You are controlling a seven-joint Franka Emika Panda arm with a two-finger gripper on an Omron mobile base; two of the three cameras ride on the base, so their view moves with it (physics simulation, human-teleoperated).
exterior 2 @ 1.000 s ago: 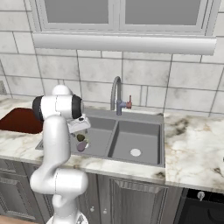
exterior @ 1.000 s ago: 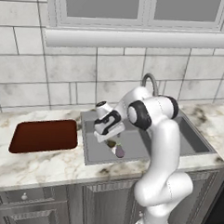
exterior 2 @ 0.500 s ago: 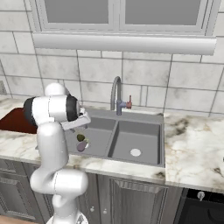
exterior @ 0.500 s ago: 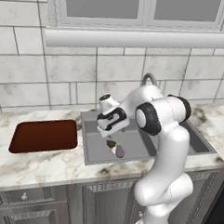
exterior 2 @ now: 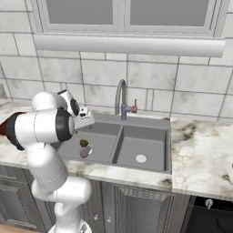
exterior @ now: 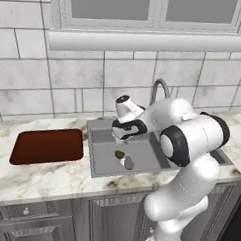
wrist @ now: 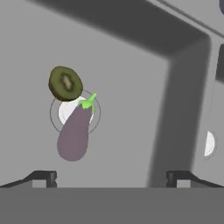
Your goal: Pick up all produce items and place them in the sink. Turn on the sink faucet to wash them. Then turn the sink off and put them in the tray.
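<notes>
With both produce items in the sink (exterior: 101, 164), the eggplant (wrist: 74, 134) across the left basin's drain and the olive-brown item (wrist: 65, 83) touching it at 11 o'clock, the open, empty hand (exterior: 128, 131) hovers above; judged next: reaching the faucet (exterior 2: 121, 98) to start washing.
</notes>
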